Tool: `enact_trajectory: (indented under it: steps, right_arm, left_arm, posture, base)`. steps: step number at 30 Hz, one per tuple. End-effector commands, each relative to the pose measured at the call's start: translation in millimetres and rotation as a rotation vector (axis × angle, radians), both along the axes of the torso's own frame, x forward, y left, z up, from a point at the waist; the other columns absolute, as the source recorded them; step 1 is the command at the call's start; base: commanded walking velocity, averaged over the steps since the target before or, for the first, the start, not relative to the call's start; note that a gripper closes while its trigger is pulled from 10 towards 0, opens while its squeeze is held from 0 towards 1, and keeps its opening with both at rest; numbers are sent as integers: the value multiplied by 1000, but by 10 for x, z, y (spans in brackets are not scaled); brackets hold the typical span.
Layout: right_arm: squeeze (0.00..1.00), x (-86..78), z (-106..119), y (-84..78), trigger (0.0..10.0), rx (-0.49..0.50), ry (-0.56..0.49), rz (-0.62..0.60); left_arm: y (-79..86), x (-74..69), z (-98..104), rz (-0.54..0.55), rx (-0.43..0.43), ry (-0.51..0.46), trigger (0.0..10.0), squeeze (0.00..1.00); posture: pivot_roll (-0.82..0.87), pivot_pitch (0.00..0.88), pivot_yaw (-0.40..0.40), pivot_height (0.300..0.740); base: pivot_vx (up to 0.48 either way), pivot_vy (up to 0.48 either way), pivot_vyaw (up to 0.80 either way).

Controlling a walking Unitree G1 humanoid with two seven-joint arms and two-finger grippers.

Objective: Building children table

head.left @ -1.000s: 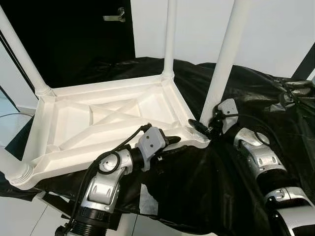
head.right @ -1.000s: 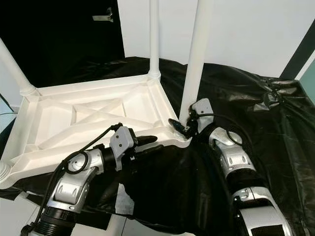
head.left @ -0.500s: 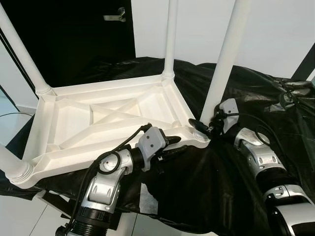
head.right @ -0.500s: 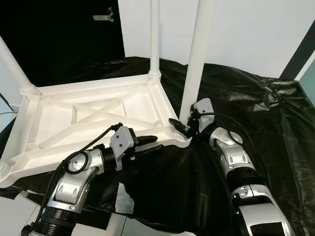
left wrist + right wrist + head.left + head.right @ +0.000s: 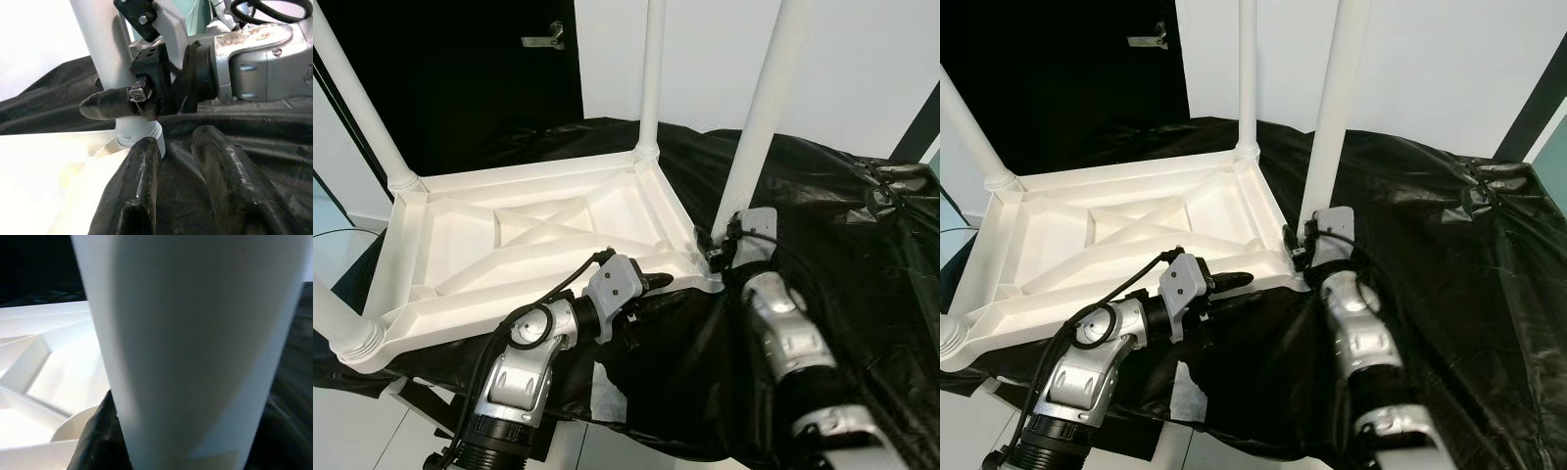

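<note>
A white plastic children's table (image 5: pixel 460 211) lies upside down on a black sheet, with its legs standing up. My right gripper (image 5: pixel 717 257) is at the foot of the near right leg (image 5: pixel 759 127), one finger on each side, shut on it. In the right wrist view that leg (image 5: pixel 195 333) sits between the dark fingers (image 5: pixel 98 440). My left gripper (image 5: pixel 661 292) is at the table's near rim, just left of that leg's socket. Its two fingers (image 5: pixel 132 196) stand slightly apart, open, with only black sheet between them. The left wrist view shows one right finger (image 5: pixel 110 105) lying against the leg.
The black sheet (image 5: pixel 822 196) covers the surface and lies bunched at the right. Three more legs rise at the far right (image 5: pixel 651 78), far left (image 5: pixel 357 98) and near left (image 5: pixel 328 313) corners. A dark door with a handle (image 5: pixel 543 37) stands behind; pale floor (image 5: pixel 352 431) is below left.
My right arm has swung left, turning its gripper at the leg's foot, where it already was. The left gripper has stayed at the rim.
</note>
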State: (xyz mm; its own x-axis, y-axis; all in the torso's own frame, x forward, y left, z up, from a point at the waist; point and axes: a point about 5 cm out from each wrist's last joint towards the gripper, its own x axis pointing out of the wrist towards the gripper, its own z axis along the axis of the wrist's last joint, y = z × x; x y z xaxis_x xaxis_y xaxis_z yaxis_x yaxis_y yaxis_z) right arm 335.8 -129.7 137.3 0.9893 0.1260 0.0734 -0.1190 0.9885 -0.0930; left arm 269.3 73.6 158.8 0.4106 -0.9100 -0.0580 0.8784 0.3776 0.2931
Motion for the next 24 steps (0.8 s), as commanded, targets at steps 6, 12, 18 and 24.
enact_trajectory:
  steps: [6, 12, 18, 24]
  right_arm:
    - [0, -68, -205, 14, 10000, 46, 96, -240]
    - [0, -112, -202, 42, 10000, 53, 105, -275]
    - [0, -122, -123, 107, 10000, 67, 63, -256]
    - [1000, -137, -66, 110, 10000, 81, 24, -220]
  left_arm:
    - [-4, 36, 41, 113, -38, -30, 10000, 0]
    - [-23, 15, 29, 104, -35, -27, 10000, 0]
    - [-11, 23, 42, 105, -33, -31, 10000, 0]
    - [-13, 16, 47, 102, -30, -34, 10000, 0]
  posture:
    - [9, 0, -36, 740]
    - [13, 0, -33, 740]
    - [15, 0, -34, 740]
    - [24, 0, -40, 740]
  base:
    - [0, 0, 0]
    - [0, 0, 0]
    - [0, 0, 0]
    - [0, 0, 0]
